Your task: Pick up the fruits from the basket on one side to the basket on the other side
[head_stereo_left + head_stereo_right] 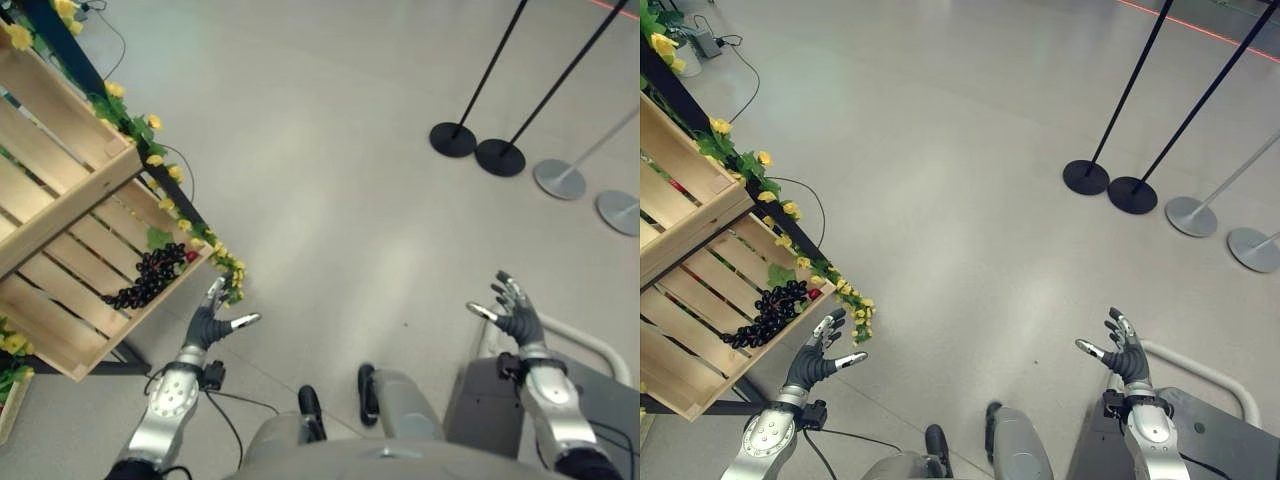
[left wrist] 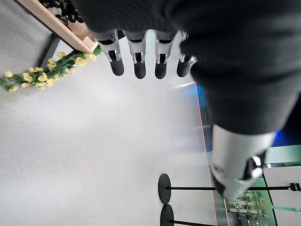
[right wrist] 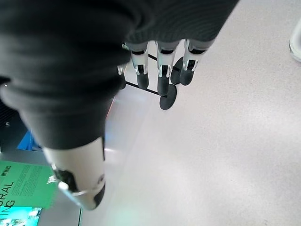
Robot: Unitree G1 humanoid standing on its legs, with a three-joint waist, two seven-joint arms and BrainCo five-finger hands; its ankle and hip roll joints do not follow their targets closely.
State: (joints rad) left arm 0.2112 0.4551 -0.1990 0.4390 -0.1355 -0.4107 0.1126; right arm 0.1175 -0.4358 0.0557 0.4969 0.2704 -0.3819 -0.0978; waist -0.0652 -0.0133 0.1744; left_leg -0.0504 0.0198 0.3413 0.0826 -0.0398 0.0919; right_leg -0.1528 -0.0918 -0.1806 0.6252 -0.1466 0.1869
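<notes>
Both hands were spread and empty: the left hand [image 1: 210, 322] hovered beside grapes [image 1: 148, 277] in a wooden crate [image 1: 60, 330], the right hand [image 1: 515, 310] over bare floor [image 1: 330, 180].

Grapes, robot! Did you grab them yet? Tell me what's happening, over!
Left hand open, empty, beside the wooden crate. Right hand open, empty, over the floor. Dark grapes lying in the crate, not yet picked. Nothing in the way.

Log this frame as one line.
left hand: open, empty, beside crate corner | right hand: open, empty, over floor | grapes: in crate, untouched
</notes>
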